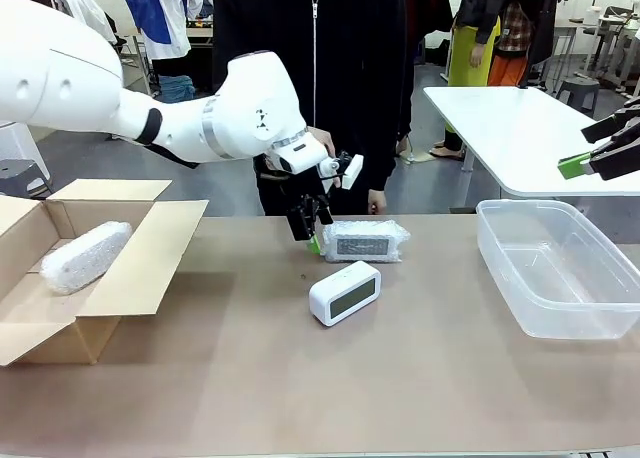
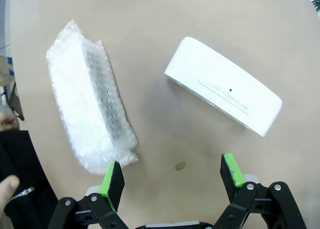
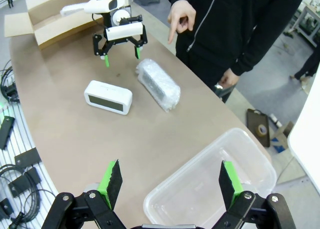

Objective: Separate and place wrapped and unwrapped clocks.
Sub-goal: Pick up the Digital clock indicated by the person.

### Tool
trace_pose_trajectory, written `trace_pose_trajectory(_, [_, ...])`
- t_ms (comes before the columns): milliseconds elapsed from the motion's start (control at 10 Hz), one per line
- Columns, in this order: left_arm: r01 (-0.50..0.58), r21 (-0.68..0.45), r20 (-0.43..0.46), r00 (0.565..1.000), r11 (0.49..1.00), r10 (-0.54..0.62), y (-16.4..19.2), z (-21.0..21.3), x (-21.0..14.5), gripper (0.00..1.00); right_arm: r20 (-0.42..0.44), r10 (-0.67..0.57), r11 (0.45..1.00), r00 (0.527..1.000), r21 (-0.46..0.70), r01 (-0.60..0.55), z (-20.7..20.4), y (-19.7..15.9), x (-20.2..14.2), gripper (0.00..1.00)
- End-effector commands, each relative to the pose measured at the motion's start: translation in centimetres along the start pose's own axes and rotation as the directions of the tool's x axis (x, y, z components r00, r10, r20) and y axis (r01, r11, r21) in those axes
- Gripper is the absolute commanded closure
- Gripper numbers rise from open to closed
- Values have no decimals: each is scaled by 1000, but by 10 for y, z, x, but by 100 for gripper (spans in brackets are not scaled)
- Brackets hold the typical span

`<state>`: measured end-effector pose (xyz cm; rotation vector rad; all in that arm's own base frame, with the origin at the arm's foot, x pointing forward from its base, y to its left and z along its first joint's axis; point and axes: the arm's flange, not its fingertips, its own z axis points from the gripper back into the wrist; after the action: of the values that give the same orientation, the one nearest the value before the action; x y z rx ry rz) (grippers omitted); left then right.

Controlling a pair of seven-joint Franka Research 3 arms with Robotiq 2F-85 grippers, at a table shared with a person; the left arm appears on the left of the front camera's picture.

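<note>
Clocks: first wrapped clock [image 1: 85, 256] sits in the cardboard box [image 1: 150, 268], far left; clear tub [image 1: 600, 318] far right. Second wrapped clock [image 1: 365, 241] lies mid-table, long axis left-right, screen toward me, with the bare clock [image 1: 345, 292] near it. My left gripper [image 1: 308, 230] hangs spread over its left end; I judge it needs shifting along the clock. Right gripper [image 3: 169, 181] spread, well apart.

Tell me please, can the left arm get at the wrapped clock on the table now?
Probably yes. The left fingers hang open close beside the wrapped clock, with nothing between them. The bare clock lies apart and does not block the way.
</note>
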<state>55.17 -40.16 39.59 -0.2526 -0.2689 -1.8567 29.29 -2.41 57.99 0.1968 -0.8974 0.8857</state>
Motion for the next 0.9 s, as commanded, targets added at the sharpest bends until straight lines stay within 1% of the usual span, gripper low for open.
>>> trace_pose_trajectory(0, [6,-3,-32,999,1000,-6,16,1,16,0,10,-8,1000,1000,17,8,-2,-1,-1,0])
trace_pose_trajectory(200, [48,-7,-65,997,999,-48,21,-1,29,0,10,-8,1000,1000,17,8,-2,-1,-1,0])
trace_pose_trajectory(400, [73,-6,-80,994,997,-74,23,-3,42,0,10,-8,1000,1000,17,8,-2,-1,-1,0])
trace_pose_trajectory(600, [103,-15,-88,991,995,-104,25,-1,54,0,10,-8,1000,1000,17,8,-2,-1,-1,0])
trace_pose_trajectory(800, [99,-25,-74,992,995,-100,25,5,59,0,10,-8,1000,1000,17,8,-2,-1,-1,0])
